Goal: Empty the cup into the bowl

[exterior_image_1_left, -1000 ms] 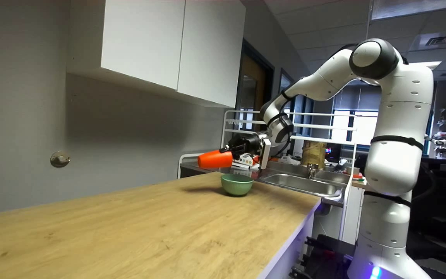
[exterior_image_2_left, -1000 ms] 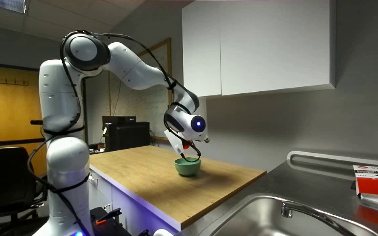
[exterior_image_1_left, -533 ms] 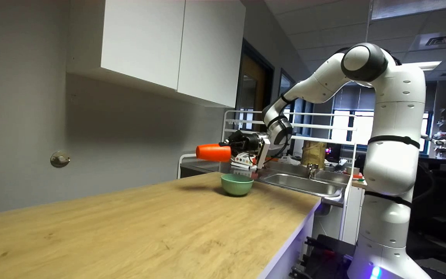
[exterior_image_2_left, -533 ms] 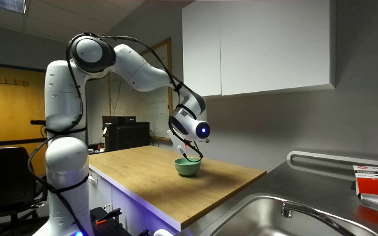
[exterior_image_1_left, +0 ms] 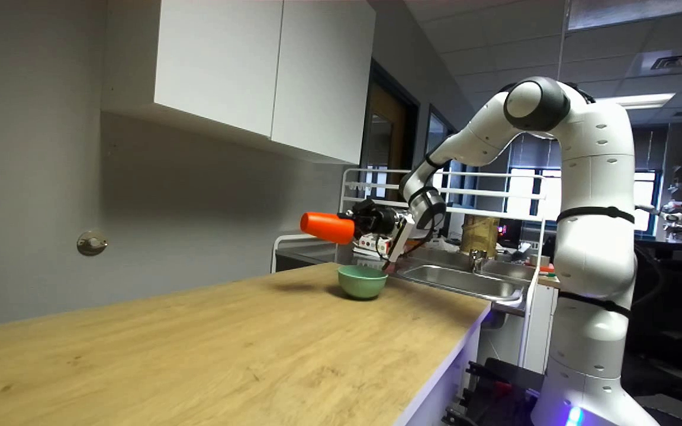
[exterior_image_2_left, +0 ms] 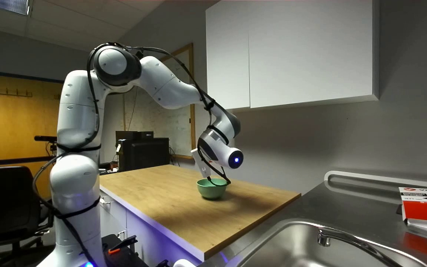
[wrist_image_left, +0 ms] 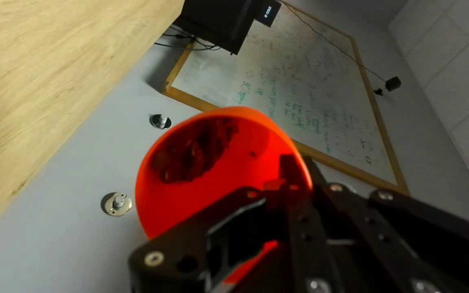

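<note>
Wrist view: dark bits (wrist_image_left: 193, 156) lie inside the cup (wrist_image_left: 226, 175), pinched near its rim by the hand (exterior_image_1_left: 353, 220). In an exterior view the cup hangs aslant, higher than the bowl (exterior_image_1_left: 363, 284) on the tabletop (exterior_image_1_left: 228, 331). Grasp and lift seem done; emptying remains, though the bowl's inside is hard to make out.

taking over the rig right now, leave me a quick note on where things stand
Gripper: closed on the cup near its rim.
Cup: in the air, nearly sideways, mouth slightly lower, dark pieces inside.
Bowl: upright on the wooden counter; its contents can't be made out.
Done: cup held up and tipped.
Left: pouring; I'd check the mouth sits over the bowl, then tip further.
</note>
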Controlling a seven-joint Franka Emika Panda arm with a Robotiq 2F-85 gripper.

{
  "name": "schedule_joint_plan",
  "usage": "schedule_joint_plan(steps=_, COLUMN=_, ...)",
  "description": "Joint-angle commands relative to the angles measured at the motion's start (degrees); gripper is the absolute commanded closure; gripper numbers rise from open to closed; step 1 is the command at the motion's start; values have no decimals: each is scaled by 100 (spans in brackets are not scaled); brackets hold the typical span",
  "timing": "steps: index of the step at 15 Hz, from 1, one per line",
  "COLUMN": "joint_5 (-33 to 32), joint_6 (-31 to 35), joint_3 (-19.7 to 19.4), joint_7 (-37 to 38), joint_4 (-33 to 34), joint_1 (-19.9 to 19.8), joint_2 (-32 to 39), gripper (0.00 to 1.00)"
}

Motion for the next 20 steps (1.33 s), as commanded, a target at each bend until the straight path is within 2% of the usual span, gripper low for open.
schedule_joint_plan(steps=1, joint_5=70, joint_6=-474, joint_3=-30, joint_7=-89, joint_4=245, joint_1=-87, joint_2=268, gripper=99)
schedule_joint_plan(steps=8, joint_5=152, joint_6=-1070, joint_3=-78, joint_7=-73, joint_4=403, joint_1=-205, joint_2=596, gripper=99)
schedule_joint_plan(steps=15, joint_5=119, joint_6=-1037, joint_3=-134, joint_7=24, joint_4=428, joint_1=-219, joint_2=668, gripper=99)
schedule_joint_plan(steps=20, joint_5=90, joint_6=-1278, joint_3=-120, joint_7=17, joint_4=571, joint_1=-226, joint_2=828, gripper=99)
